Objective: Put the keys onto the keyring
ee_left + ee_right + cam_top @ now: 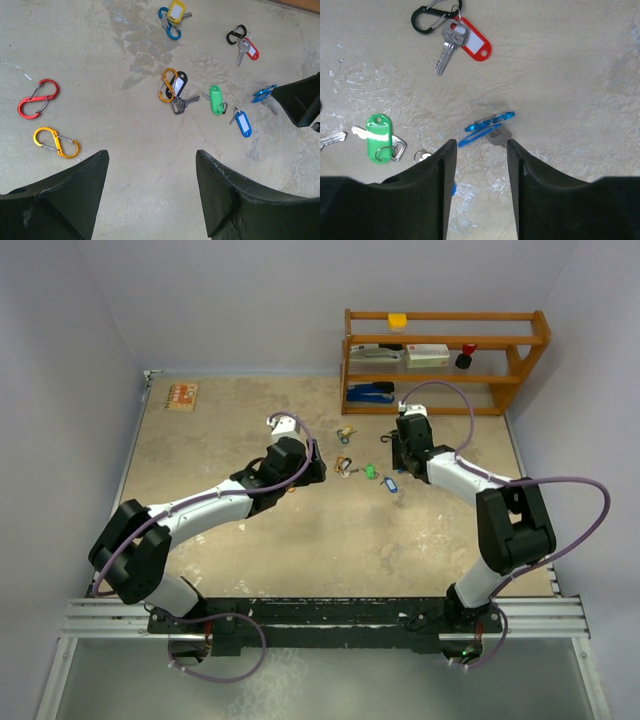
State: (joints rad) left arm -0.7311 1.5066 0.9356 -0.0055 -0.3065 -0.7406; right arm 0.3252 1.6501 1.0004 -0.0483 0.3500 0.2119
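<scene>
Right tool (pixel 480 146), jaws parted and gripping nothing, hangs over a blue metal snap-hook clip (pixel 487 122) touching one key, having just let go of the clip. The small silver keys with coloured tags (pixel 243 50) lie scattered toward the mottled beige bench's (pixel 100 60) far edge. Left tool (pixel 150 157) hovers spread wide.

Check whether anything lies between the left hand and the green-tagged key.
Yes: the black-tagged key lies between the left hand and the green-tagged key. The orange clip lies on that line too.
</scene>
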